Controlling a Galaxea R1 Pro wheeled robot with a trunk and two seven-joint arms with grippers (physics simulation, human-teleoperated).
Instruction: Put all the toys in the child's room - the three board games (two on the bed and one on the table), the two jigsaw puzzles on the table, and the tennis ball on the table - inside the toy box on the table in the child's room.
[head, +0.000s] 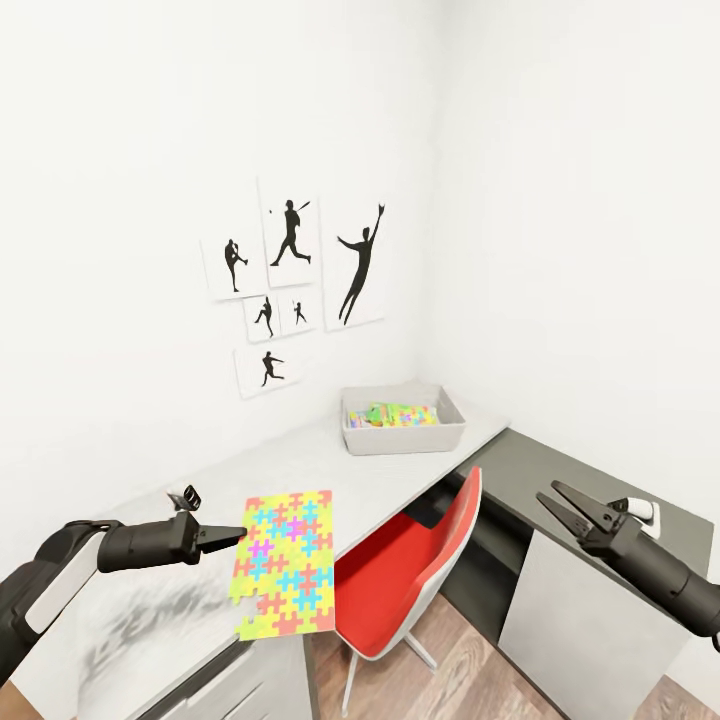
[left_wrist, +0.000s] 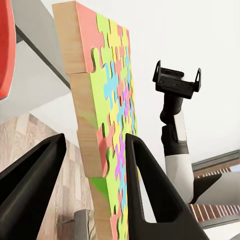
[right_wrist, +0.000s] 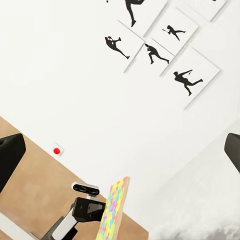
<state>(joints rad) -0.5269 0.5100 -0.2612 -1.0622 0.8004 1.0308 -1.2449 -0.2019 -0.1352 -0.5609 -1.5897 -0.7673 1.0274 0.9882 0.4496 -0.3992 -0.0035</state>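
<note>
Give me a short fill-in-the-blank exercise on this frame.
1. The left end effector grips a jigsaw puzzle by its ____.
2. The chair by the table is ____ in colour.
3. The toy box sits near the room's ____.
4. The right end effector holds ____.

Missing words: edge; red; corner; nothing

No text, label, brand or number is readable; the wall prints (head: 290, 290) above the table (head: 300, 460) carry only black silhouettes.
</note>
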